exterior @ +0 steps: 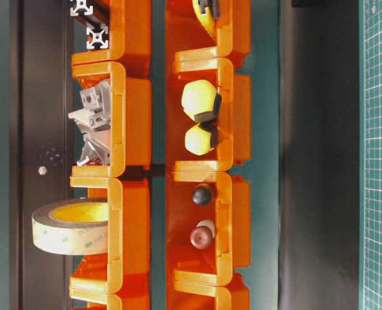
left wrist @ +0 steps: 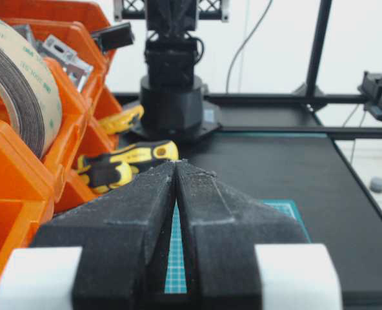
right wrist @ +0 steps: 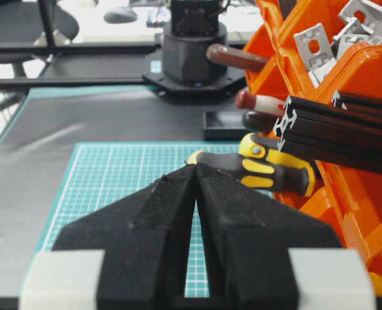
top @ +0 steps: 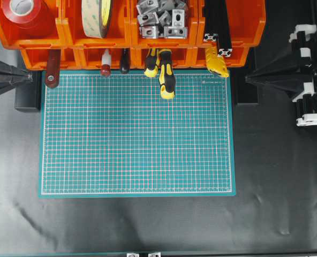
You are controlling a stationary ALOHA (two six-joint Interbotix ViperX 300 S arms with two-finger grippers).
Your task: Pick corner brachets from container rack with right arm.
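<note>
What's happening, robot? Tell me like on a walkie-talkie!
Both pincers shut, empty: left, right. Metal corner pieces in orange bin rack, untouched. Black bars next door.

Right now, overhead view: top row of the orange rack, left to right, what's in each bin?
Red tape roll → tan tape roll → corner brachets → black extrusion bars, all in the container rack.

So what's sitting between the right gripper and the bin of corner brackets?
In the right wrist view, black extrusion bars and a yellow-black screwdriver lie between the right gripper and the corner brackets.
</note>
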